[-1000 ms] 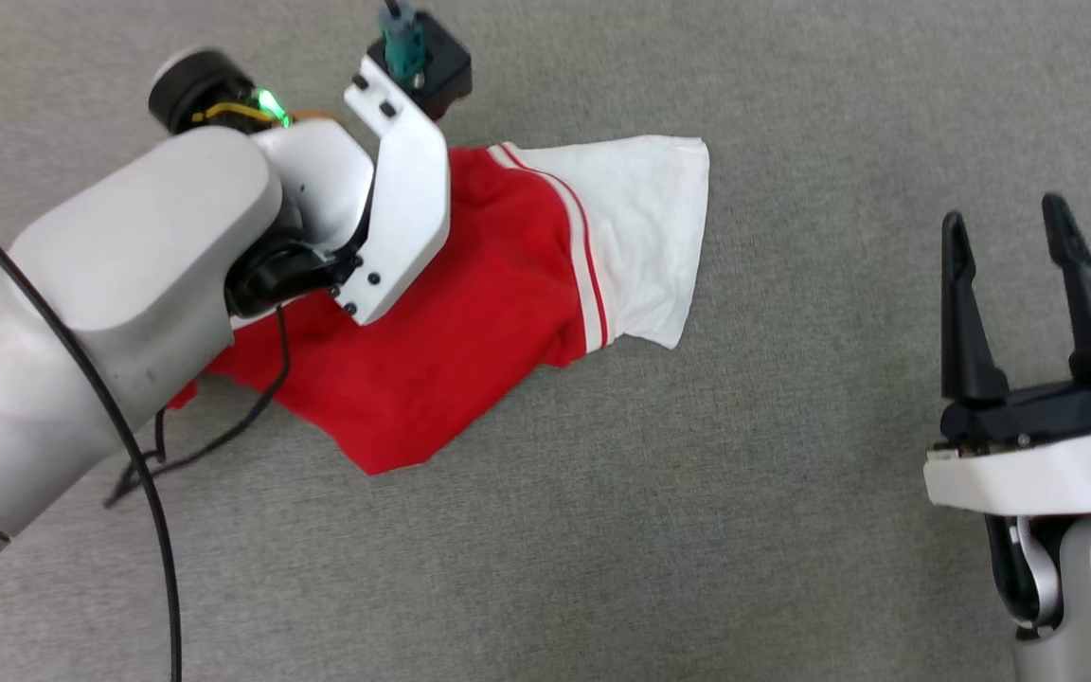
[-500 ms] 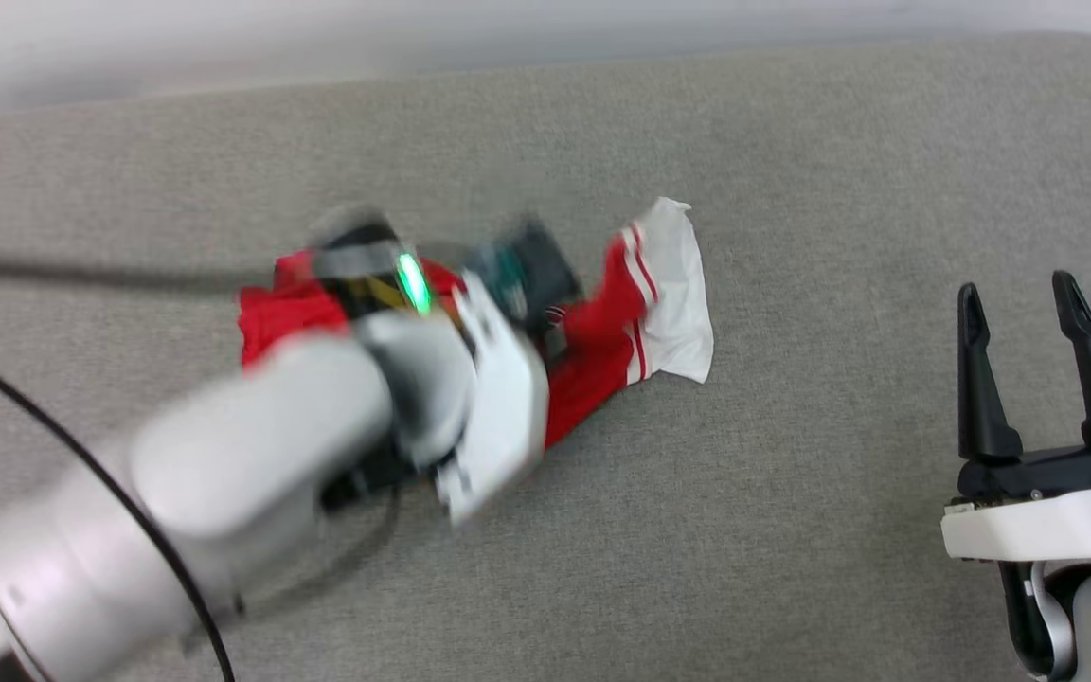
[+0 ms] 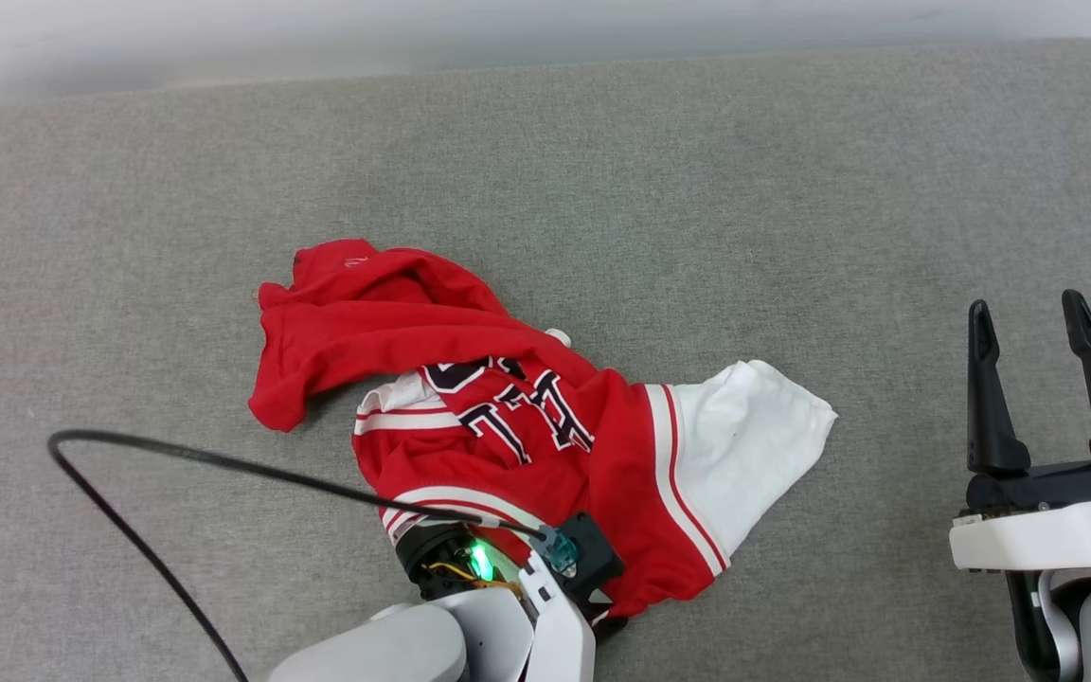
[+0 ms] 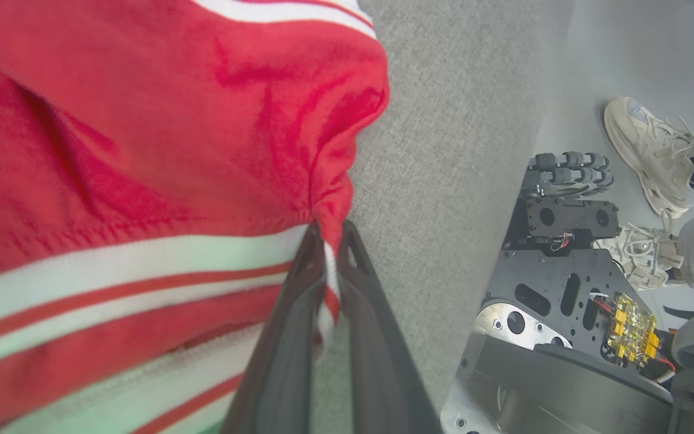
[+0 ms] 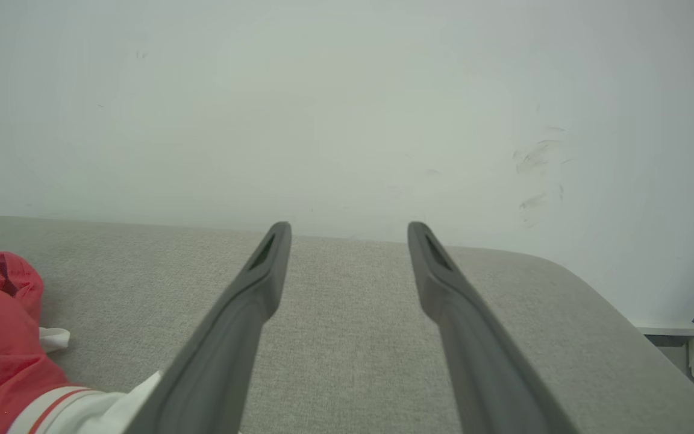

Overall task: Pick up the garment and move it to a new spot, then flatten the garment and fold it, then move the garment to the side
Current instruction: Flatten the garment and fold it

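One garment (image 3: 527, 417), a red jersey with dark lettering showing, lies crumpled near the middle of the grey cushion (image 3: 792, 189), one white sleeve (image 3: 744, 445) spread flat. There are two grippers. The left gripper (image 4: 329, 232) sits at the garment's near edge, its fingers pressed almost together on a bunched fold of red cloth and striped trim, with the rest of the garment spreading away beyond the fingertips. The right gripper (image 3: 1027, 301) stands well apart from the garment, off its white-sleeve side, fingers spread wide around nothing. One black cable (image 3: 176, 455) loops beside the garment. The left wrist view catches a person's two pale shoes (image 4: 648, 144) on the floor.
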